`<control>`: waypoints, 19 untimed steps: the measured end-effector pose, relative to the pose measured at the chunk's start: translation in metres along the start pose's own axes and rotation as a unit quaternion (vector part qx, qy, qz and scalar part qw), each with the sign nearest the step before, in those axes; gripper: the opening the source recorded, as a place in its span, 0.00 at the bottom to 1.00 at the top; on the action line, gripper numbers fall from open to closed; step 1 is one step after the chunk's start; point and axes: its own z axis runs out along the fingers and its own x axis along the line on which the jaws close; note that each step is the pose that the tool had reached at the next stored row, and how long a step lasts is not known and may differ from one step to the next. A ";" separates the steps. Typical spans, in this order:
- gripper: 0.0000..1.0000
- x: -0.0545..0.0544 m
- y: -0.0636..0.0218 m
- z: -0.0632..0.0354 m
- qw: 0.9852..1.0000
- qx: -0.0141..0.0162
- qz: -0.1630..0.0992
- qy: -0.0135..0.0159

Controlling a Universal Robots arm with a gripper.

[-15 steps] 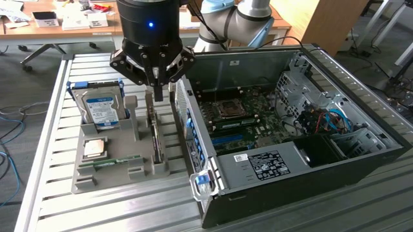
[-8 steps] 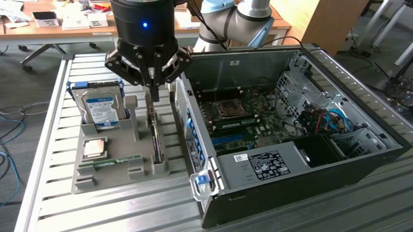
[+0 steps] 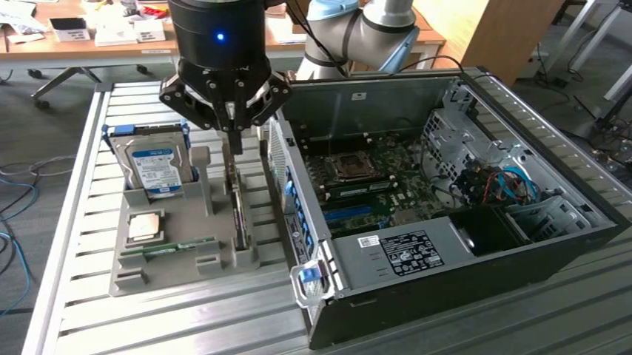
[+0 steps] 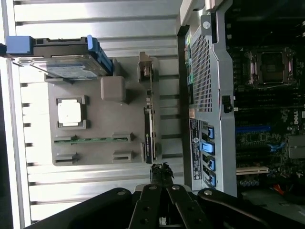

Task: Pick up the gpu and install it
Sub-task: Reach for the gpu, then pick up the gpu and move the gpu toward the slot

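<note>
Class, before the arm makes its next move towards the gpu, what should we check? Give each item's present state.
1. gpu standing on edge in the grey tray: ok.
2. pincer open for a grasp: not ok, shut.
3. pincer free of any other part: ok, holds nothing.
4. pincer centred over the gpu: cannot tell.
5. Computer case open, motherboard exposed: ok.

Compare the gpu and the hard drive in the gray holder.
The hard drive is boxy and silver with a blue-white label; the gpu is a thin dark card. The hard drive stands at one end of the gray holder; the gpu runs along its side nearest the computer case. Both stand on edge in its slots.
</note>
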 end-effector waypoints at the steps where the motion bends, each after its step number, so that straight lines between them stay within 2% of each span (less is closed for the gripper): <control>1: 0.11 0.000 0.0007 0.0000 1.000 0.000 0.000 0.000; 9: 0.11 0.003 0.0100 0.0009 1.000 0.000 0.000 0.000; 19: 0.11 0.003 0.0108 0.0012 1.000 0.000 0.000 0.000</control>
